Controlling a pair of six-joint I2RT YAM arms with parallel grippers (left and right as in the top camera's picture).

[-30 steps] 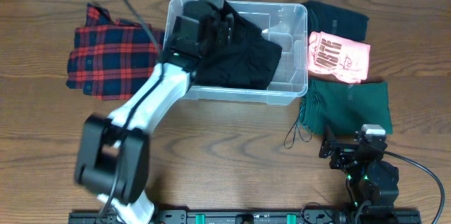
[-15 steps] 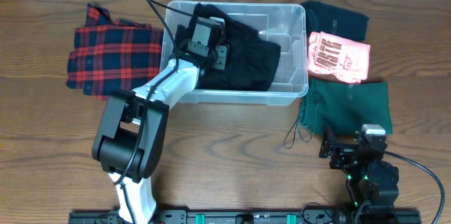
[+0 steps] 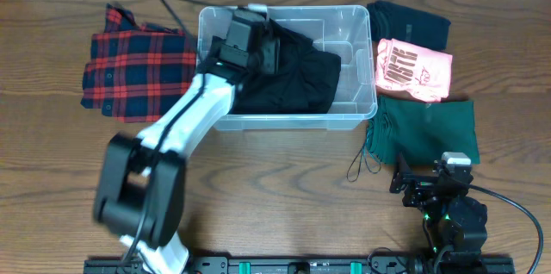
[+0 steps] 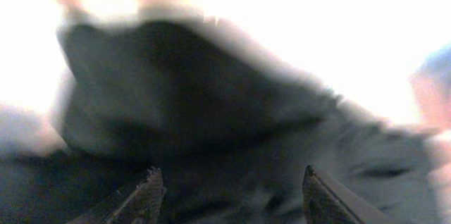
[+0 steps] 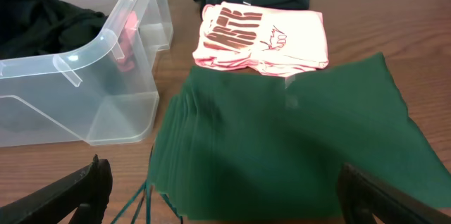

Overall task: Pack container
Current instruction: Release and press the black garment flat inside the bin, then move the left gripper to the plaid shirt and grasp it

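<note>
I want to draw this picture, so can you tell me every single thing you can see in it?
container: one, clear, middle back of the table
black garment: one, black, inside the container
plaid shirt: one, red and black, left of the container
dark folded cloth: one, black, back right
pink shirt: one, pink with dark print, right of the container
green cloth: one, dark green, in front of the pink shirt
table: one, brown wood, under everything
left gripper: one, open, over the black garment
right gripper: one, open, by the green cloth

Green cloth (image 5: 289,146), pink shirt (image 5: 264,37) — container (image 5: 84,90) left
</note>
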